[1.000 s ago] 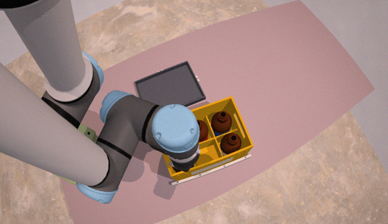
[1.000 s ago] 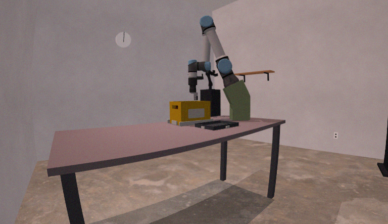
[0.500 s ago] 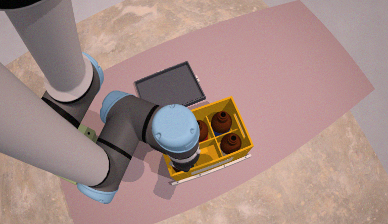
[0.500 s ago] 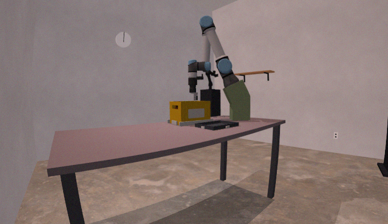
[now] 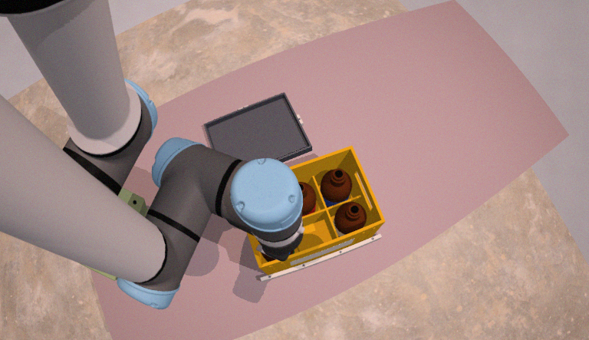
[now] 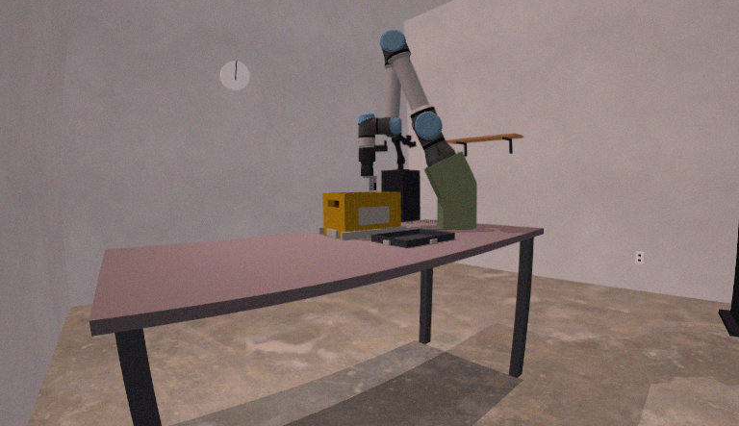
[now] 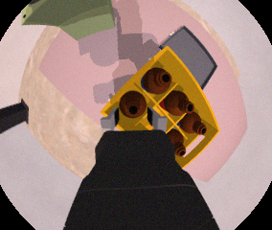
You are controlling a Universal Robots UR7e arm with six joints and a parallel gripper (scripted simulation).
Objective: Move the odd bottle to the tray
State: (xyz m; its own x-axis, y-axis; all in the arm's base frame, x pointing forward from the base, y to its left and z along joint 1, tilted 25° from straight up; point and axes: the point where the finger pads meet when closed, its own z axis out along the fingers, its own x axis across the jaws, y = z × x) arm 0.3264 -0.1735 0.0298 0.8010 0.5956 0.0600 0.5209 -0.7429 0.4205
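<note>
A yellow crate stands on the pink table and holds several brown bottles; I see bottles in the far right cell and the near right cell, and one half hidden by my wrist. The wrist view shows the crate with several bottles, the nearest one close to the gripper body. My gripper hangs open and empty just above the crate's arm-side end; its fingers show in the wrist view. The dark tray lies beside the crate.
The tray also shows low in front of the crate in the exterior view. The arm's green base and a black box stand behind the crate. A white strip lies along the crate's near side.
</note>
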